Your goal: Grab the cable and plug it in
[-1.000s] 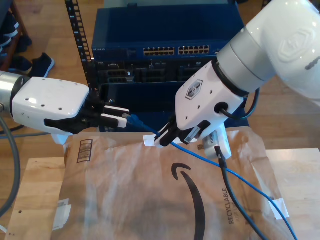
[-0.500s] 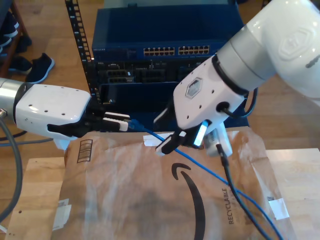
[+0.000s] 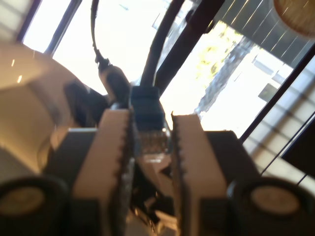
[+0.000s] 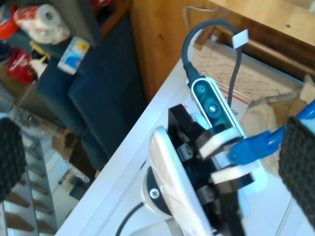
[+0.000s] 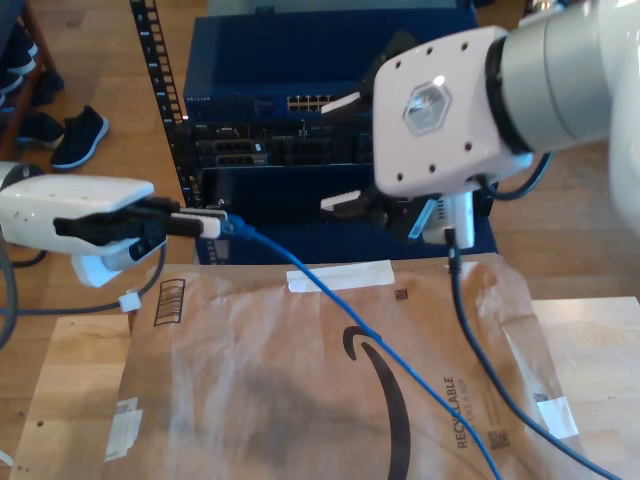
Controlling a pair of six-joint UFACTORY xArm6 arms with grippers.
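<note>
My first gripper (image 3: 150,142) pinches the cable (image 5: 330,295) by its plug (image 3: 149,140), fingers (image 3: 115,147) closed on it; my second gripper (image 5: 350,150) hangs spread wide. The plug should probably be kept level and square between the fingers on approach to a port of the switch (image 5: 300,103).

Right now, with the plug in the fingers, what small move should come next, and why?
Probably carry my first gripper toward the row of ports on the blue rack. Its fingers are shut on the plug end of the cable, the plug sits short of the rack, and my second gripper stands open, apart from the cable.
</note>
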